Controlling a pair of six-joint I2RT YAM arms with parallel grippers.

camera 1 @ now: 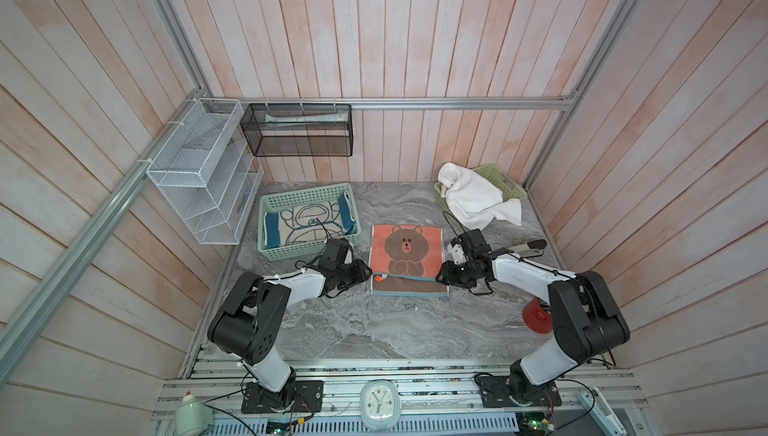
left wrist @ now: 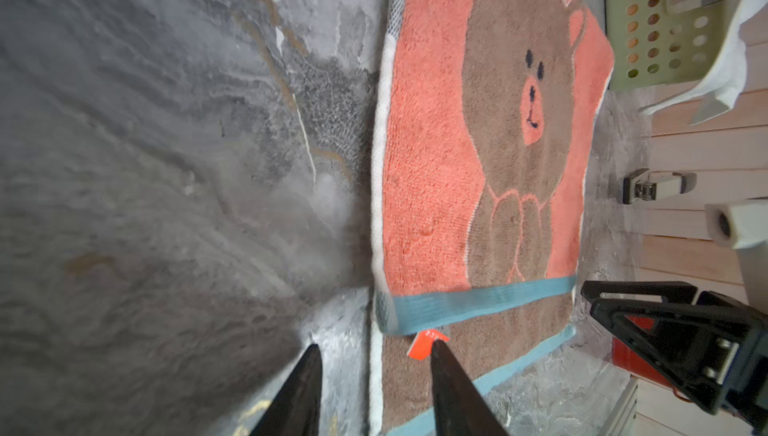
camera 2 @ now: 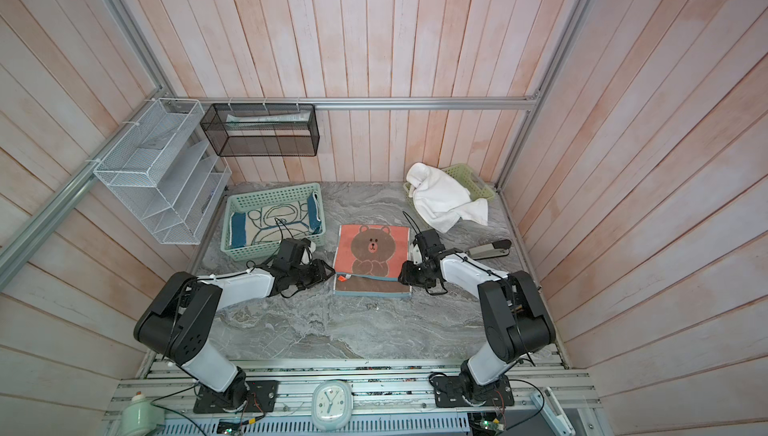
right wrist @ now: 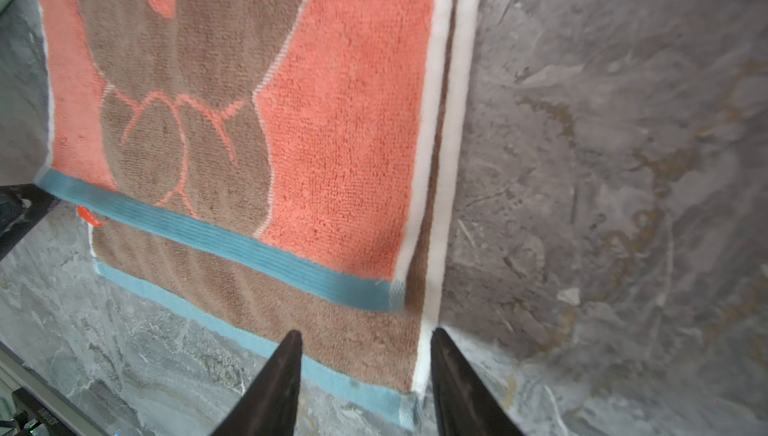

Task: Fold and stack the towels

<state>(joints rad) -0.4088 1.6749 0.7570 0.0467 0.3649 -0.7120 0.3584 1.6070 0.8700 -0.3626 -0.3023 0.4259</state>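
Observation:
A coral towel with a brown bear lies folded once on the marble table, its upper layer ending at a blue band short of the near edge. My left gripper is open at the towel's left edge, beside an orange tag. My right gripper is open at its right near corner. Neither holds anything. A cream towel with blue border lies in a green basket. A white towel drapes over a yellow-green basket.
A stapler lies behind the right arm, and a red object sits by that arm's elbow. A white wire rack and a black mesh shelf hang on the back-left walls. A clock sits at the front rail.

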